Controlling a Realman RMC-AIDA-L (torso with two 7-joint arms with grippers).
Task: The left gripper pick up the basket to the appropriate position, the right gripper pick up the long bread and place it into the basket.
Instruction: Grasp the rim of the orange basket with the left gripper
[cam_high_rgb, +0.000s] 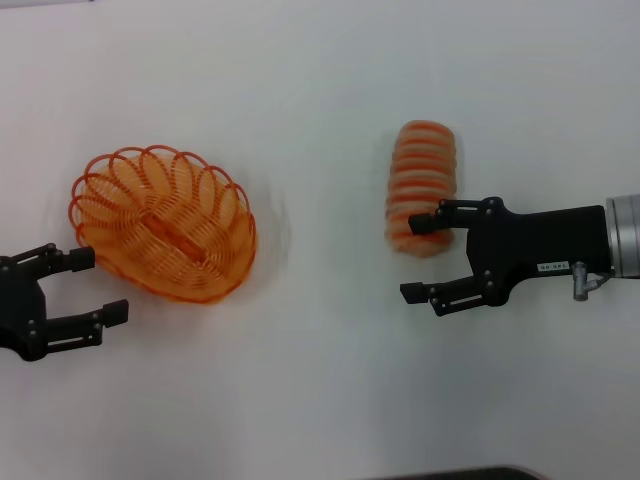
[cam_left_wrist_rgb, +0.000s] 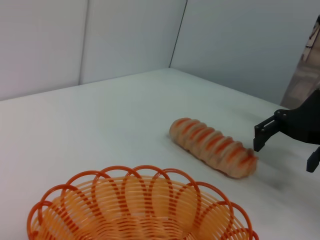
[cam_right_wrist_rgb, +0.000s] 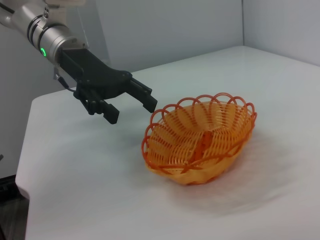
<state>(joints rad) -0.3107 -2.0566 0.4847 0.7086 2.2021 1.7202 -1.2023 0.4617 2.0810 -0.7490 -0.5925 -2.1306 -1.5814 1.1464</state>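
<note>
The orange wire basket (cam_high_rgb: 165, 225) sits empty on the white table at the left; it also shows in the left wrist view (cam_left_wrist_rgb: 145, 172) and the right wrist view (cam_right_wrist_rgb: 200, 140). My left gripper (cam_high_rgb: 105, 285) is open just beside the basket's near left rim, one fingertip close to the wire; the right wrist view (cam_right_wrist_rgb: 131, 111) shows it open too. The long bread (cam_high_rgb: 422, 180) lies on the table at the right, also in the left wrist view (cam_left_wrist_rgb: 212, 146). My right gripper (cam_high_rgb: 412, 257) is open at the bread's near end, one finger overlapping it.
The white table (cam_high_rgb: 320, 380) spreads around both objects. Pale walls stand behind the table (cam_left_wrist_rgb: 125, 35). A table corner and edge show in the right wrist view (cam_right_wrist_rgb: 25, 165).
</note>
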